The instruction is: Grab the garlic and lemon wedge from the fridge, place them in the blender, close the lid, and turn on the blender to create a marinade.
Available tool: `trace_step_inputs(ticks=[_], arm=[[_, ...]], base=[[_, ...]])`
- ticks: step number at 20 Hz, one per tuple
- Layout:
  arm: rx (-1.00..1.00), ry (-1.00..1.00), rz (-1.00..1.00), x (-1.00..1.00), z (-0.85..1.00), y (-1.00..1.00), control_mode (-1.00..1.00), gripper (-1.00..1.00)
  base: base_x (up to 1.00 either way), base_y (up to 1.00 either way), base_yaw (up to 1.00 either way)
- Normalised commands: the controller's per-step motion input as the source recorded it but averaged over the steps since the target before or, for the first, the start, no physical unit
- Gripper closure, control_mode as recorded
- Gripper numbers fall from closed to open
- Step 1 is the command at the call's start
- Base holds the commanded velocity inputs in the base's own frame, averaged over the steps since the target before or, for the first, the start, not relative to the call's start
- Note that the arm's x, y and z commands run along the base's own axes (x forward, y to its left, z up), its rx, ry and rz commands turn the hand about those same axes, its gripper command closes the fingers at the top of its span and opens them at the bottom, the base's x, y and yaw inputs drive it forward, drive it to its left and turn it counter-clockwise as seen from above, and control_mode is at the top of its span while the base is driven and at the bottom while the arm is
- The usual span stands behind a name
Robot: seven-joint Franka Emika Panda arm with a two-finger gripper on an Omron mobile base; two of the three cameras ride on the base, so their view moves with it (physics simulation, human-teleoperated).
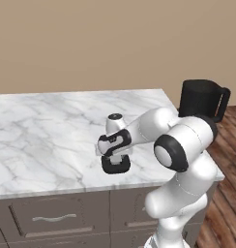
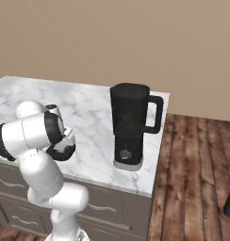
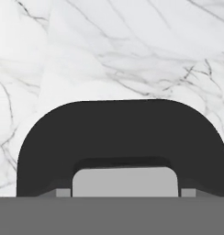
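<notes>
- The white Franka arm with dark joints bends low over the white, grey-veined marble worktop (image 1: pixel 52 126), its two-finger gripper (image 1: pixel 115 162) pointing straight down near the worktop's front edge.
- Directly under the gripper lies the small flat black rounded lid (image 1: pixel 115 166), resting on the marble just behind the front edge.
- In the hand view the lid (image 3: pixel 123 137) sits very close to the camera, with its little grey square cap (image 3: pixel 125 181) at the bottom middle.
- The hand is pressed down to the lid, but its body hides the finger tips; I cannot tell whether the jaws stand apart or have closed on the lid.
- The black blender jug with a side loop handle (image 2: pixel 130 117) stands upright on its black base with a grey bottom rim (image 2: pixel 128 155), near the worktop's right front corner, well apart from the lid.
- The jug's top looks uncovered, though the dark rim makes this hard to judge.
- Grey drawer fronts with pale handles (image 1: pixel 54 218) run below the worktop's front edge.
- Brown wooden floorboards (image 2: pixel 197 164) lie past the worktop's right end.
</notes>
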Motion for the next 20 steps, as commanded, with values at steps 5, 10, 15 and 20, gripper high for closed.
trace_step_inputs(ticks=[5,10,15,20], arm=[[0.00,-0.02,0.00,0.00,-0.01,-0.07,-1.00,1.00],[0.00,-0.21,0.00,-0.27,0.77,-0.19,-1.00,1.00],[0.00,-0.11,0.01,-0.20,1.00,-0.33,-1.00,1.00],[0.00,-0.03,0.05,0.00,1.00,-0.27,-1.00,1.00]], base=[[0.00,0.00,0.00],[0.00,0.00,0.00],[0.00,0.00,0.00],[0.00,0.00,0.00]])
